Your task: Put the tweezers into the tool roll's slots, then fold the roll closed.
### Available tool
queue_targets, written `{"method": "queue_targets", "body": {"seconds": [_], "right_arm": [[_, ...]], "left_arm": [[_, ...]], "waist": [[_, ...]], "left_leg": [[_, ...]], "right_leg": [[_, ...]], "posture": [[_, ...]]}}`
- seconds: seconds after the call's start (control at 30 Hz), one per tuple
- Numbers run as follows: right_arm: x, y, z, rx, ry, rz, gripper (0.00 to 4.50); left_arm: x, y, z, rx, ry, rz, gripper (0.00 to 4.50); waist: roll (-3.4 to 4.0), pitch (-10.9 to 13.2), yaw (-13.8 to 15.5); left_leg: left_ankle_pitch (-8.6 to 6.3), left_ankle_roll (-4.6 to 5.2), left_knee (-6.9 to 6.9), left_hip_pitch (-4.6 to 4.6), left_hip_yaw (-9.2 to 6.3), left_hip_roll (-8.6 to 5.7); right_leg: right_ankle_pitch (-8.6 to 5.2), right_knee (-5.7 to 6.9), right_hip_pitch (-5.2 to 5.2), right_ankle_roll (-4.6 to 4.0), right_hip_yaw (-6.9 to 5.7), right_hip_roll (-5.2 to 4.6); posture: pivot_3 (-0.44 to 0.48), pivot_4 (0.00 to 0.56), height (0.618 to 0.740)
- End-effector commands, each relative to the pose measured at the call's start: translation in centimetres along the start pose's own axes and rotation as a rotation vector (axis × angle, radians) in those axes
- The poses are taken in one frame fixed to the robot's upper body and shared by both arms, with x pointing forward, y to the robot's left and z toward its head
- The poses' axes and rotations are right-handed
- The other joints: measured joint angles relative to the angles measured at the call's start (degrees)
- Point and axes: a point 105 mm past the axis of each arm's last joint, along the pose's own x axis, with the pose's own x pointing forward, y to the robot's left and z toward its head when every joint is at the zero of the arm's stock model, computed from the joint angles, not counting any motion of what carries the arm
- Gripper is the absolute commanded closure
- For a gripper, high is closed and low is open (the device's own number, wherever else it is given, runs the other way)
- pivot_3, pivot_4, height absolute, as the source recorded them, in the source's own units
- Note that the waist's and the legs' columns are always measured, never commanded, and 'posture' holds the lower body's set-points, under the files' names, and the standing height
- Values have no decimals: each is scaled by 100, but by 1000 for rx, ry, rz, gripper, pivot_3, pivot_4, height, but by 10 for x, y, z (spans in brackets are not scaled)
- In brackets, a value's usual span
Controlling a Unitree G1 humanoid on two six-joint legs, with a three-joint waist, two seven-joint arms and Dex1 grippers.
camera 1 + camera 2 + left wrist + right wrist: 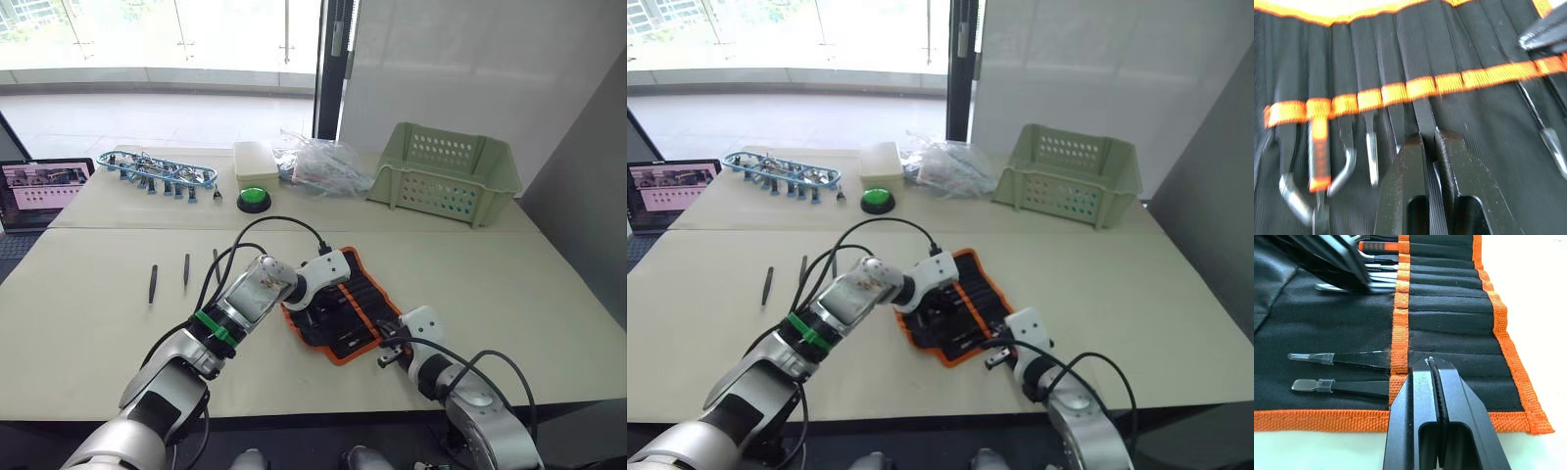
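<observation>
Tweezers [153, 284] are seen lying loose on the desk [88, 323], three slim black ones in a row to the left of the left arm, well apart from both claws. More tweezers are already seated in the tool roll [364, 294], which lies open and flat near the middle of the desk's near half, its orange edging showing all round.

The left claw [1429, 142] is down on the roll's inner face, just short of the orange slot band. Its fingers [1405, 166] are drawn narrow around a slim black tweezer [1422, 115] whose far end is tucked under the band and into a slot. Other tool tips are seen poking from the neighbouring slots.

The right claw [1428, 363] is pressed at the roll's near right edge, its fingers closed together with nothing seen between them, right beside the orange band. Two tweezer tips [1327, 358] lie in their slots just beside it.

Farther back a pale green basket [446, 171], a green button [253, 199] and a blue rack of clips [157, 171] are seen.
</observation>
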Motion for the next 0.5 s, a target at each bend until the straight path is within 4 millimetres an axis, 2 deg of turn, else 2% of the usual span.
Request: {"method": "queue_targets", "body": {"seconds": [0.03,0.27,0.33,0.4,0.5], "right_arm": [[-6,24,-60,67,254,81,4500],[-7,24,-62,69,270,72,4500],[-6,22,-63,71,274,63,4500],[-5,20,-63,71,276,58,4500],[-3,18,-62,69,274,55,4500]], "left_arm": [[2,13,12,60,-33,54,4443],[3,16,13,49,-59,63,4443],[-3,17,13,51,-69,68,3625],[-12,17,15,59,-84,71,3003],[-36,18,17,38,-120,99,1999]], "waist": [[3,-2,-5],[12,-6,-1],[13,-6,-7],[16,-4,-41],[21,-1,-75]], "left_leg": [[0,0,0,2,0,0],[1,0,10,28,-3,0],[0,0,10,42,-3,0],[0,0,7,48,-3,3],[-1,0,2,50,-5,11]], "right_leg": [[0,0,2,0,3,1],[-9,2,32,-17,12,8],[-10,1,46,-17,13,7],[-11,1,49,-19,14,11],[-11,3,49,-19,20,22]], "posture": [[0,150,721],[0,150,721],[0,150,721],[0,150,721],[0,150,721]]}}
